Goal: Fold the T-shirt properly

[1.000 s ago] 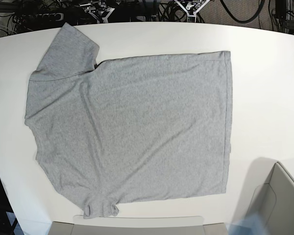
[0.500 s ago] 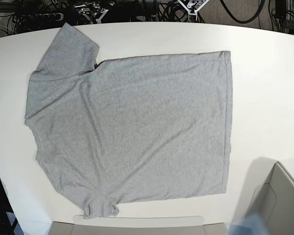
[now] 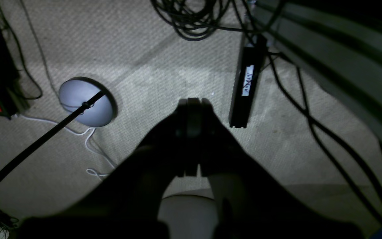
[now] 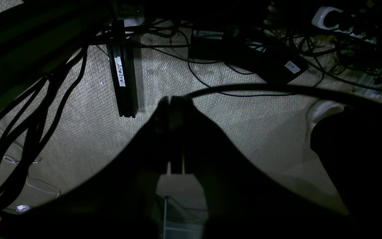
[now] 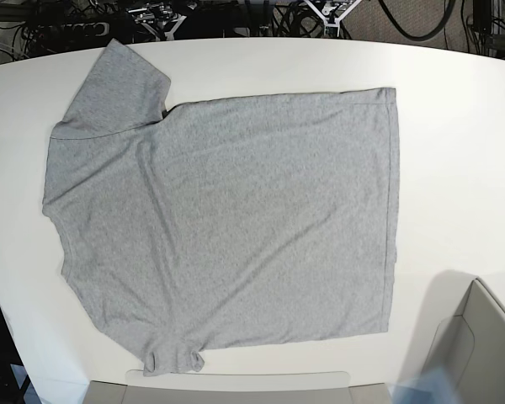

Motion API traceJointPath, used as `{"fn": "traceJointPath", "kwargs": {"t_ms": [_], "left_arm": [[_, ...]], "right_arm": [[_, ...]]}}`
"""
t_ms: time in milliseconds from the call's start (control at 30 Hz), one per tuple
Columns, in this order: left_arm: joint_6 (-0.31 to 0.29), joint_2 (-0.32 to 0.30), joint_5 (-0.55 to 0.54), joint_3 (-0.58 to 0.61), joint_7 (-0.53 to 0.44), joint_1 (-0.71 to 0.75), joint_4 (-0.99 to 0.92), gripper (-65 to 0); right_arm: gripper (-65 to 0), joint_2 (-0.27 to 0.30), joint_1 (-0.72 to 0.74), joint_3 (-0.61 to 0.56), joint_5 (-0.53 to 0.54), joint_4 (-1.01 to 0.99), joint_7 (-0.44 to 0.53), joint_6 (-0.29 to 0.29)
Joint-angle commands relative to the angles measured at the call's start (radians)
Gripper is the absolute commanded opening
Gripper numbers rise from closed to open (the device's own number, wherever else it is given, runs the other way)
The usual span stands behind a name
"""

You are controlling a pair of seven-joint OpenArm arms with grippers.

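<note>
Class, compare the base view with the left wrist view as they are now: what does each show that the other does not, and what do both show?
Only the base view: the light grey cotton T-shirt spread on the white table.
Only the left wrist view: a domed grey round object and a black bar with a white label.
Both: black cables.

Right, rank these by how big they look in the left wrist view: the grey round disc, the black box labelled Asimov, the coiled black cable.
Too close to rank: grey round disc, black Asimov box, coiled black cable.
</note>
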Motion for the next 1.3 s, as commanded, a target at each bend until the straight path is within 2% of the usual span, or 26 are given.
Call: {"fn": "traceJointPath", "kwargs": {"t_ms": [0,167,267,433,500,633,800,900,933,967,1133,1267], "left_arm": [[0.003,-0.005,0.005,-0.001,-0.018,0.015,-0.001,-64.7],[0.002,-0.025,0.002,-0.003,-0.110,0.057,-0.007,-64.7],[0.002,-0.034,0.000,-0.004,-0.213,0.091,-0.006,-64.7],[0.006,-0.051,-0.001,-0.007,-0.495,0.180,-0.007,-64.7],[0.006,-0.054,-0.001,-0.039,-0.602,0.209,-0.007,-64.7],[0.000,-0.054,0.000,-0.147,-0.839,0.267,-0.007,-64.6],[-0.001,-0.056,0.006,-0.168,-1.127,0.336,-0.007,-64.5],[-0.001,-0.056,0.006,-0.168,-1.265,0.368,-0.007,-64.4],[-0.001,-0.054,0.005,-0.171,-1.322,0.384,-0.007,-63.7],[-0.001,-0.050,0.003,-0.171,-1.347,0.399,0.000,-62.6],[0.000,-0.048,0.000,-0.174,-1.336,0.488,0.141,-57.7],[0.000,-0.019,0.000,-0.174,-1.334,0.623,0.387,-57.6]], "right_arm": [[-64.9,0.007,-0.007,-0.001,0.000,0.001,0.001,0.003],[-65.0,0.022,-0.033,0.006,0.004,0.001,0.015,0.003],[-65.0,0.039,-0.058,0.007,0.004,0.001,0.104,0.003],[-65.0,0.043,-0.162,0.007,0.004,0.001,0.393,0.003],[-65.0,0.066,-0.200,0.007,0.004,0.001,0.494,0.003],[-65.0,0.077,-0.282,0.007,0.004,0.001,0.729,0.003],[-64.7,0.097,-0.380,0.007,0.006,0.001,1.026,0.003],[-64.7,0.102,-0.423,0.007,0.006,0.001,1.151,0.003],[-64.7,0.102,-0.446,0.009,0.006,0.001,1.161,0.003],[-64.7,0.108,-0.457,0.009,0.012,0.011,1.154,0.001],[-64.7,0.125,-0.553,0.009,0.146,0.132,1.157,0.004],[-64.7,0.146,-0.716,0.002,0.193,0.425,1.155,0.004]]}}
